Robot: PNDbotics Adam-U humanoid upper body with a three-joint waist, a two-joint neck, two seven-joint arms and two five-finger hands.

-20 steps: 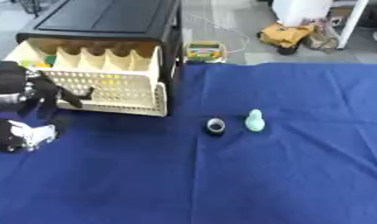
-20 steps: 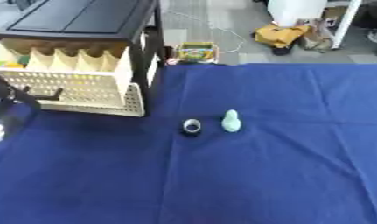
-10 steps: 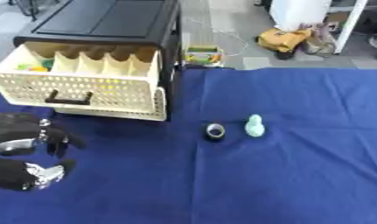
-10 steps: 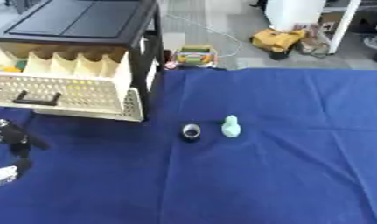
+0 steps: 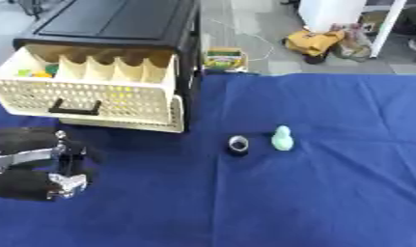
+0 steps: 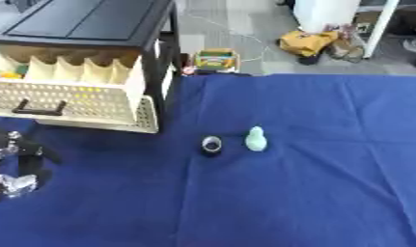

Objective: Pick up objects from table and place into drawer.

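Observation:
A black cabinet (image 5: 118,21) stands at the table's back left with its cream drawer (image 5: 92,91) pulled out. Yellow, green and orange things (image 5: 34,72) lie in the drawer's left compartment. On the blue cloth (image 5: 329,193) near the middle sit a small black round object (image 5: 238,144) and, just to its right, a small mint-green figure (image 5: 282,138). My left hand (image 5: 38,166), black with silver parts, hangs low at the left edge, in front of the drawer and well left of both objects. Nothing shows in it. My right hand is out of sight.
A second cream basket drawer (image 5: 173,120) sticks out under the open one. Beyond the table's far edge, on the floor, are a small colourful box (image 5: 224,59), a yellow bag (image 5: 316,41) and a white post (image 5: 384,29).
My left hand has dropped from the drawer front, away from the drawer. The two small objects have stayed where they were.

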